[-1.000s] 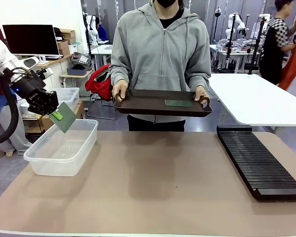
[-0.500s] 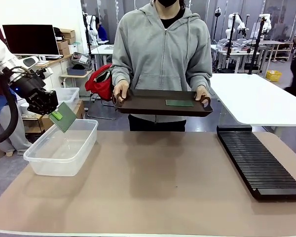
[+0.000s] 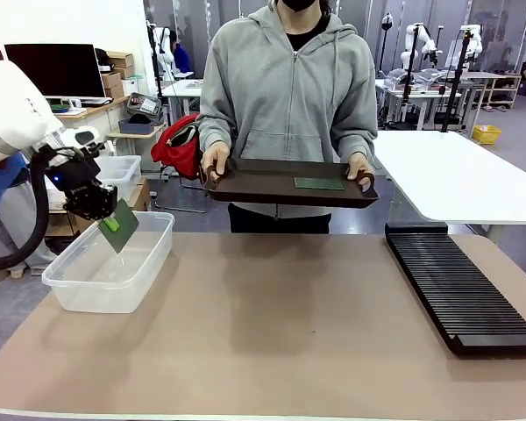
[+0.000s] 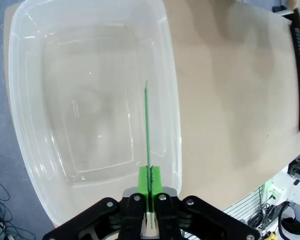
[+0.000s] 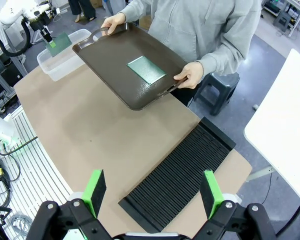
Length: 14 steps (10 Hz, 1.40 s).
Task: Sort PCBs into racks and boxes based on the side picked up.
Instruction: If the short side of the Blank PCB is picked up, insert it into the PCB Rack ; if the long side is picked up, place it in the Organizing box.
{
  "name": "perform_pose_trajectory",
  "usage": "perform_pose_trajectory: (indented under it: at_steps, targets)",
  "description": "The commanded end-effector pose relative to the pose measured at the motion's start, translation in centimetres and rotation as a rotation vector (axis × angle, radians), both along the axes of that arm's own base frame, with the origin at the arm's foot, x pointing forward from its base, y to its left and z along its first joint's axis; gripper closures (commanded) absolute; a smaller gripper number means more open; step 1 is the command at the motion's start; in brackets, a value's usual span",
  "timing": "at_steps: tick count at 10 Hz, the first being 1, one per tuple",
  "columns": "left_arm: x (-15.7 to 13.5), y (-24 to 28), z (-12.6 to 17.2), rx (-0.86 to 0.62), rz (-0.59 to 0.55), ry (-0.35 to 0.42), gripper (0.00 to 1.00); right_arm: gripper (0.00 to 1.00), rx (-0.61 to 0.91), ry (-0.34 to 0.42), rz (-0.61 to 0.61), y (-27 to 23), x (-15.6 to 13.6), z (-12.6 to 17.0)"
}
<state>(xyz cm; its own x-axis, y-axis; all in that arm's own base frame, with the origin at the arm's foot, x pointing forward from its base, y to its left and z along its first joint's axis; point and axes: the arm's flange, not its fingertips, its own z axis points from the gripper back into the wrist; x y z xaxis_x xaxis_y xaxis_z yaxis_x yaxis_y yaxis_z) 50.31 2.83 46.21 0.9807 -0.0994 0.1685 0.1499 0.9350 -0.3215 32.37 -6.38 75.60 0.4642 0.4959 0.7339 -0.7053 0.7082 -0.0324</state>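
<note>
Pinching one PCB (image 4: 147,130) by its edge between fully closed pads, the left hand (image 4: 150,182) is poised over the tub (image 4: 172,100) at the worktop's (image 3: 272,333) left end. The board is hung edge-down and tilted above the tub's interior, close to the rim on the side toward the worktop's middle. It is judged to be carried this way so that it can be dropped inside on release. Nothing is seen in the tub to block it, though that rim could be clipped. The right hand (image 5: 152,194) is seen wide open and empty, high above the rack (image 5: 190,160) along the worktop's right side. Farther off, a tray (image 3: 254,186) is held by a person at the far side. A second PCB (image 3: 318,183) lies flat on it, well apart from both hands.
</note>
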Motion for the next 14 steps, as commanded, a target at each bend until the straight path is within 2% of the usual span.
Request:
perform_pose_trajectory:
  at_steps: [1,3,10,13,14]
  targets:
    - [0.0,0.0,-1.6,0.029,0.028,0.039,0.97,0.0,0.0,0.001,0.003,0.1,0.0,-0.1]
    - [0.4,-0.4,-3.5,0.034,0.032,0.035,0.97,0.0,0.0,0.001,0.003,0.1,0.0,-0.1]
    - [1.1,-1.3,-9.1,0.036,0.002,0.143,0.97,0.0,0.0,0.001,0.003,0.1,0.0,-0.1]
    - [1.3,-1.7,-9.9,0.037,-0.015,0.138,0.97,0.0,0.0,0.001,0.003,0.1,0.0,-0.1]
    - [1.5,-1.6,-10.1,0.036,-0.004,0.139,0.84,0.0,0.0,0.001,0.003,0.1,0.0,-0.1]
